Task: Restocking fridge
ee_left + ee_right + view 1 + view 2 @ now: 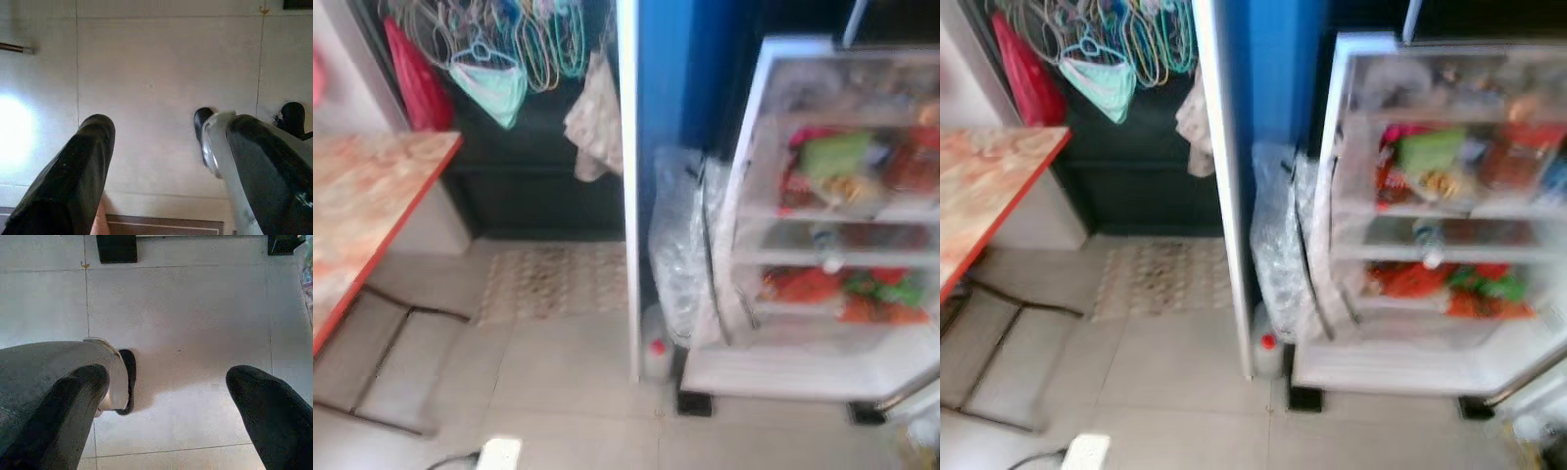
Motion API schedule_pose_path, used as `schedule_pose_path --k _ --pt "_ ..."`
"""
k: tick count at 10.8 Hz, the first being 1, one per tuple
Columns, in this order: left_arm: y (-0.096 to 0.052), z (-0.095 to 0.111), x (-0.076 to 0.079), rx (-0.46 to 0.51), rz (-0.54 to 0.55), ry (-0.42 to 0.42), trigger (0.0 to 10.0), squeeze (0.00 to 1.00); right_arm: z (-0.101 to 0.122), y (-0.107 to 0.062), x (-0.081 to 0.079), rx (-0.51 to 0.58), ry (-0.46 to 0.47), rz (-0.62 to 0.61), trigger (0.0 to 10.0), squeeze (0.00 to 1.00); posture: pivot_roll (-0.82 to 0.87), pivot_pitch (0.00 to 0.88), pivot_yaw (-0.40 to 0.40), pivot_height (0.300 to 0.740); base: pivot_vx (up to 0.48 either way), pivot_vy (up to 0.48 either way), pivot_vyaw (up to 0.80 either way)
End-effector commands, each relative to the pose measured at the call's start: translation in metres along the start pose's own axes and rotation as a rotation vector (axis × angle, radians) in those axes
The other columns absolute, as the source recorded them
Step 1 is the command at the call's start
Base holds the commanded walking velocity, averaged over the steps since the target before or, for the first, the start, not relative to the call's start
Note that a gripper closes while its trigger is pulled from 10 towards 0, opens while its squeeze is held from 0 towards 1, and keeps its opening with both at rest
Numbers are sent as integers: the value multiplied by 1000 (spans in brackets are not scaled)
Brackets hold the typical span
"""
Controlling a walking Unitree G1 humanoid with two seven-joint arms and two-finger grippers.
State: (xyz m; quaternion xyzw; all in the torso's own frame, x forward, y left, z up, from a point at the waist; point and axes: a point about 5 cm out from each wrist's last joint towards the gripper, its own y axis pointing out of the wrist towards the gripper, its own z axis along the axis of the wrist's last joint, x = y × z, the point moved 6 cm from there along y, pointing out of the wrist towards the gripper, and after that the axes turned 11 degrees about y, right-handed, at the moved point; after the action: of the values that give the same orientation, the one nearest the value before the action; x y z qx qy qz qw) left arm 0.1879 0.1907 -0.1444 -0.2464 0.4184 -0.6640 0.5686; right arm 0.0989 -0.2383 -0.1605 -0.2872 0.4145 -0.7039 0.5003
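Observation:
The fridge (803, 367) stands open at the right, its white shelves holding blurred food: a green packet (837, 155) on the upper shelf, a small bottle (824, 245) in the middle, and red and green packets (842, 289) lower down. My left gripper (168, 127) hangs over the pale floor tiles, open with nothing between its fingers. My right gripper (166, 382) also hangs above the tiles, open and holding nothing. Beside each gripper I see a person's leg in grey trousers with a black shoe (128, 377).
A table with an orange marbled top (362, 196) stands at the left on thin metal legs. Clear plastic bags (680, 245) and a red-capped bottle (656, 351) sit between a white post (628, 176) and the fridge. A white power strip (499, 453) lies on the floor; hangers (509, 39) hang behind.

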Motion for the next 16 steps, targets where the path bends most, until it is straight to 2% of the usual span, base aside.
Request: schedule_pose_path --k 1,10,12,13,15,16 --pt "-3 -14 -10 -39 17 7 10000 0 -20 -2 -25 -63 -5 61 10000 0 -8 0 106 740 0 285 0" --pt "-4 -15 -22 -47 54 35 10000 0 -23 -1 -36 -75 -39 89 10000 0 -30 0 105 740 0 -40 -796" --pt "-3 -14 -17 -54 58 41 10000 0 -19 0 -27 -73 -58 64 10000 0 3 0 93 740 0 154 -800" --pt "-3 -13 -15 -53 54 36 10000 0 -19 -1 -24 -67 -27 43 10000 0 4 0 88 740 0 480 -800" --pt "-3 -16 -16 -63 66 30 10000 0 -20 -1 -26 -75 -75 77 10000 0 13 0 77 740 0 0 -800" --pt "-4 -17 -16 -64 63 26 10000 0 -22 -2 -26 -75 -56 68 10000 0 7 0 84 740 0 0 -800"
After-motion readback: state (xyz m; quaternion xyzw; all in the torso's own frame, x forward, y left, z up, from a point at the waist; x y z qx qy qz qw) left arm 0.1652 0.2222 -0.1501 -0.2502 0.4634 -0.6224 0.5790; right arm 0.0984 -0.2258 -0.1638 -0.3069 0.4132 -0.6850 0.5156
